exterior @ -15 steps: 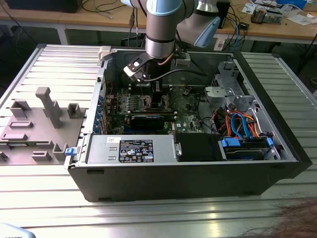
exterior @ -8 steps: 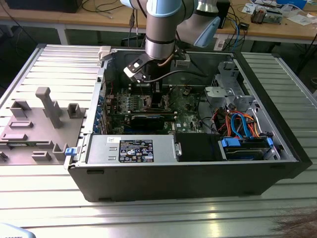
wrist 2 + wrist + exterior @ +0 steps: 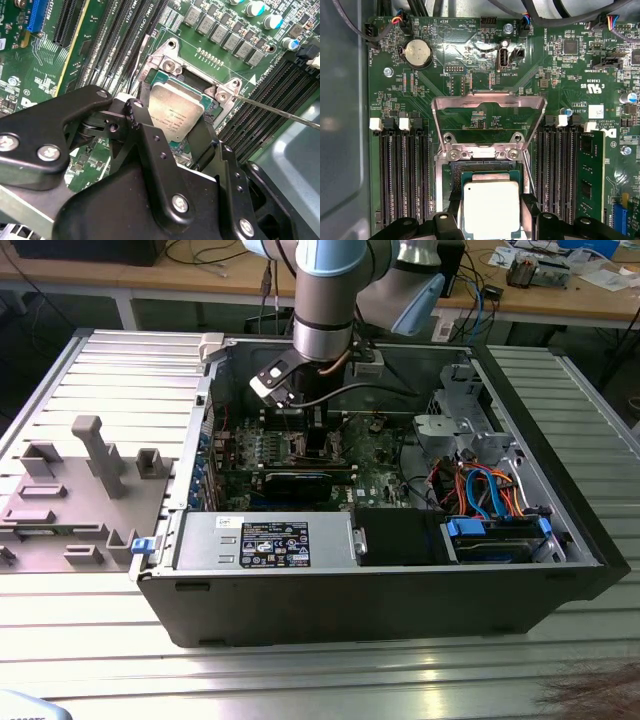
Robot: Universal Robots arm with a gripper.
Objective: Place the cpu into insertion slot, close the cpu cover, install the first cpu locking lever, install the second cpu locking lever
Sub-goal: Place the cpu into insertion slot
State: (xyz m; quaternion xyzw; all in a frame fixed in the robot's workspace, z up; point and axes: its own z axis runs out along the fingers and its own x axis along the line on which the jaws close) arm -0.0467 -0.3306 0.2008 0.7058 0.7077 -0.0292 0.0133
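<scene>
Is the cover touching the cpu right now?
Apart. In the first wrist view the cover stands raised, with bare socket between it and the cpu.

An open black computer case point(image 3: 400, 600) lies on a ribbed metal surface point(image 3: 300, 680). Along its near wall sits a silver power supply point(image 3: 265, 540) with a dark label. At the exterior view's right, orange and blue cables point(image 3: 480, 485) run above a blue drive holder point(image 3: 495, 530). Grey blocks point(image 3: 90, 455) stand outside the case, at the exterior view's left. In the first wrist view, a round battery point(image 3: 418, 52) sits on the green board point(image 3: 470, 30), black memory slots point(image 3: 402, 170) are empty, and one memory stick point(image 3: 590, 175) is fitted.
</scene>
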